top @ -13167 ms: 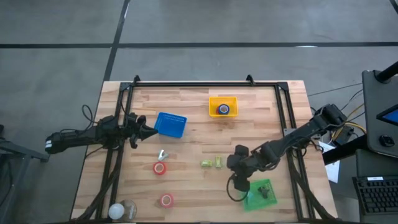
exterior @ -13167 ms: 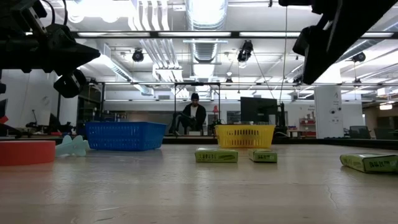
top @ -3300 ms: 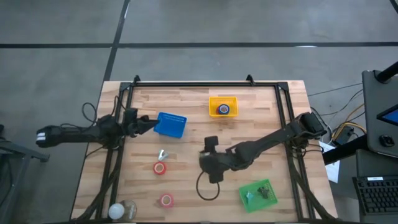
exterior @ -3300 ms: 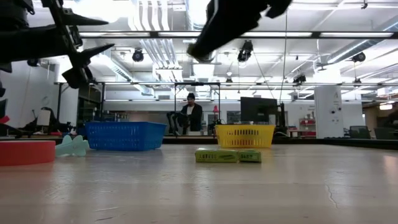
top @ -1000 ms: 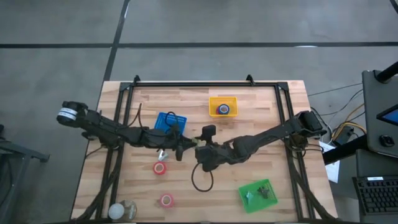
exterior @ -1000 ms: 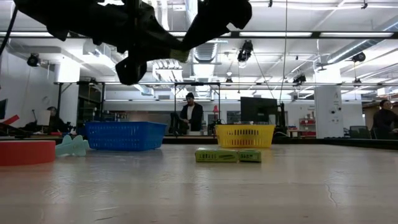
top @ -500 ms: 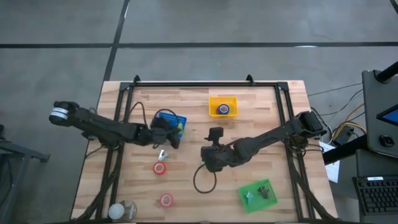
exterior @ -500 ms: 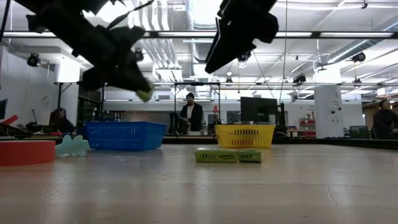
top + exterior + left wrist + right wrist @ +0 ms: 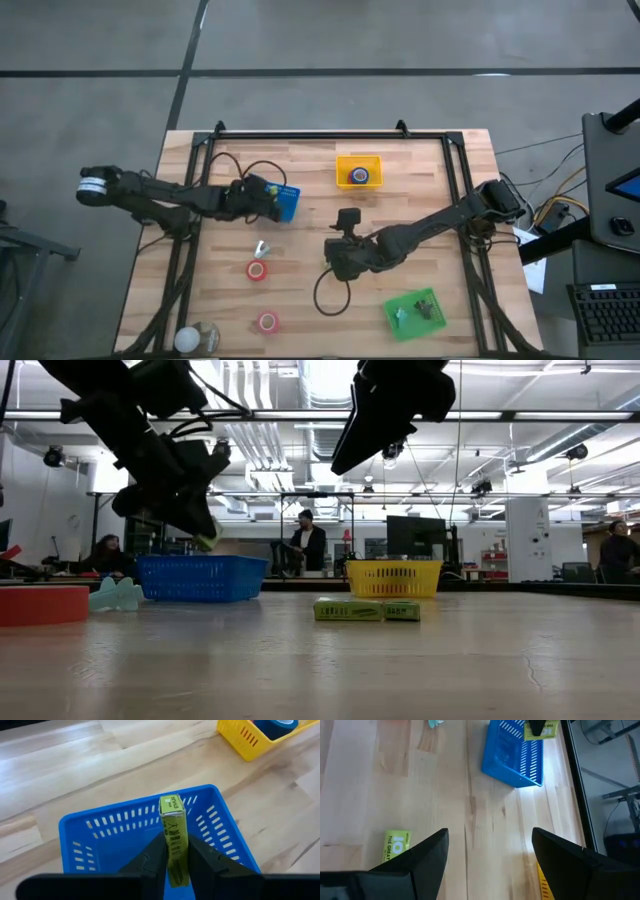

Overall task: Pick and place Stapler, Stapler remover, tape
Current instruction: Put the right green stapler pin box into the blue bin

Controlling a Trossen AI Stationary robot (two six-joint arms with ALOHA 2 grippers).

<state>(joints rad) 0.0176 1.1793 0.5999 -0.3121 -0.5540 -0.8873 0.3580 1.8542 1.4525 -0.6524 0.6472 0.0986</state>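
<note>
Two dark arms reach over a wooden table (image 9: 420,170); the left gripper (image 9: 172,857) hangs above the blue basket (image 9: 284,201), its fingers (image 9: 152,855) clamped on a small yellow-green box (image 9: 173,837) that stands on end between them over the basket's open top; the low view shows the same box tip at that gripper, just above the basket's rim; the right gripper (image 9: 485,850) hovers near the middle of the table with its fingers (image 9: 427,852) spread wide apart and nothing between them; in its wrist view a second yellow-green box (image 9: 396,845) lies flat on the boards close by, and the low view shows two such boxes side by side in front of the yellow basket (image 9: 358,171); the yellow basket sits toward the table's far edge with a blue tape roll (image 9: 360,176) inside it; two red tape rolls lie on the bare wood on the left half, one (image 9: 257,270) near a small pale tool (image 9: 260,249) whose kind cannot be told, the other (image 9: 267,321) closer to the near edge; a green basket (image 9: 416,311) rests near the right front corner with a dark item in it; a whitish object (image 9: 197,338) sits at the left front corner; in the room beyond, a person (image 9: 304,546) sits at a desk.
</note>
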